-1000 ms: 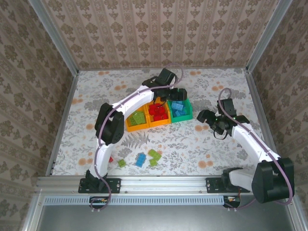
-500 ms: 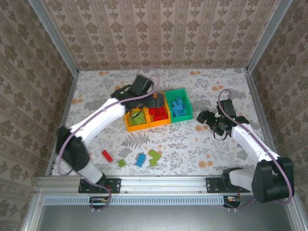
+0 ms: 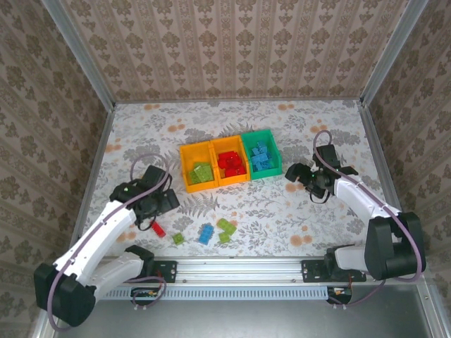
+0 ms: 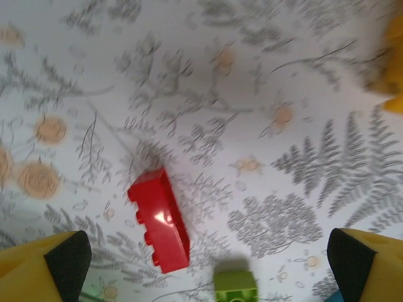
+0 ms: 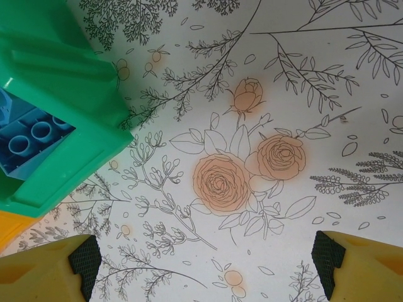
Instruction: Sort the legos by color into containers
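Three bins stand in a row: a left orange-yellow bin [image 3: 187,160] with lime bricks, a middle orange-yellow bin [image 3: 231,144] with red bricks, and a green bin [image 3: 276,153] with blue bricks [image 5: 28,135]. Loose on the table lie a red brick [image 3: 158,229], a lime brick [image 3: 179,239], a blue brick [image 3: 206,234] and two lime bricks [image 3: 226,228]. My left gripper [image 3: 163,204] hangs open well above the red brick [image 4: 159,219], which lies on the table below its spread fingers with the small lime brick [image 4: 236,288] beside it. My right gripper [image 3: 299,174] is open and empty over bare table, right of the green bin [image 5: 56,82].
The flowered table cloth is walled by patterned panels on three sides. An aluminium rail [image 3: 232,266] runs along the near edge. A corner of the middle orange-yellow bin [image 5: 7,228] shows under the green one in the right wrist view.
My left arm has swung from over the bins back to the near left, over the red brick. The right gripper has barely shifted.
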`<state>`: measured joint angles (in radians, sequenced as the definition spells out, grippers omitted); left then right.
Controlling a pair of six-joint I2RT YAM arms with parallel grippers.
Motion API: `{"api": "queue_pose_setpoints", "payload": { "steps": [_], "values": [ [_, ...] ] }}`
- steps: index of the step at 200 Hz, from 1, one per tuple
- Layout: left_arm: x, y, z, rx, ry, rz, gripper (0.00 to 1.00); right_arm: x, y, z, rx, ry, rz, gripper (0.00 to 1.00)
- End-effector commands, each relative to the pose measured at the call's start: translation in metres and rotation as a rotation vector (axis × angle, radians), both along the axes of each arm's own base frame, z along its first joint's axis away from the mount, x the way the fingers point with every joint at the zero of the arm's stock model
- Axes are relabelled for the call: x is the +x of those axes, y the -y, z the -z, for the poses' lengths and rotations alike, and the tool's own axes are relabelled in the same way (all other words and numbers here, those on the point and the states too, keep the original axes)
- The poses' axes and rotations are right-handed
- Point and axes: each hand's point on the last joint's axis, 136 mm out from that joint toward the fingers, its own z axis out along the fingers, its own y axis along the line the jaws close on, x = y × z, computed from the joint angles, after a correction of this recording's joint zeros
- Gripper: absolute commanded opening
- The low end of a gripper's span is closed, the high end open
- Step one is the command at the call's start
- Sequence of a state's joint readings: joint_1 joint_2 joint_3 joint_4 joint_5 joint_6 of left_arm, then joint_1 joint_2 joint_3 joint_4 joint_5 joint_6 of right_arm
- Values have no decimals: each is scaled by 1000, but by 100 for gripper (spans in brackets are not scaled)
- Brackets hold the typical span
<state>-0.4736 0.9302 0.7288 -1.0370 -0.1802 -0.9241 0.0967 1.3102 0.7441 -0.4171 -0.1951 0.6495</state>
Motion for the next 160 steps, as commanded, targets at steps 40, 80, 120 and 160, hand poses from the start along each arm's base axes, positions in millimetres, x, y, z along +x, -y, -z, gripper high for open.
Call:
{"api": "queue_pose_setpoints", "payload": {
  "steps": [40, 80, 120, 160],
  "values": [
    [-25, 2, 61, -101, -184, -137, 94, -1, 1, 1, 4, 0, -18, 91],
    [-21, 0, 75, -109, -165, -148, 86, -4, 7, 1, 3, -2, 3, 91],
    [-11, 0, 83, -109, -154, -139, 70, -3, 6, 3, 10, -11, 8, 91],
    [-1, 2, 84, -102, -145, -117, 42, -6, 8, 2, 1, -13, 8, 92]
  ]
}}
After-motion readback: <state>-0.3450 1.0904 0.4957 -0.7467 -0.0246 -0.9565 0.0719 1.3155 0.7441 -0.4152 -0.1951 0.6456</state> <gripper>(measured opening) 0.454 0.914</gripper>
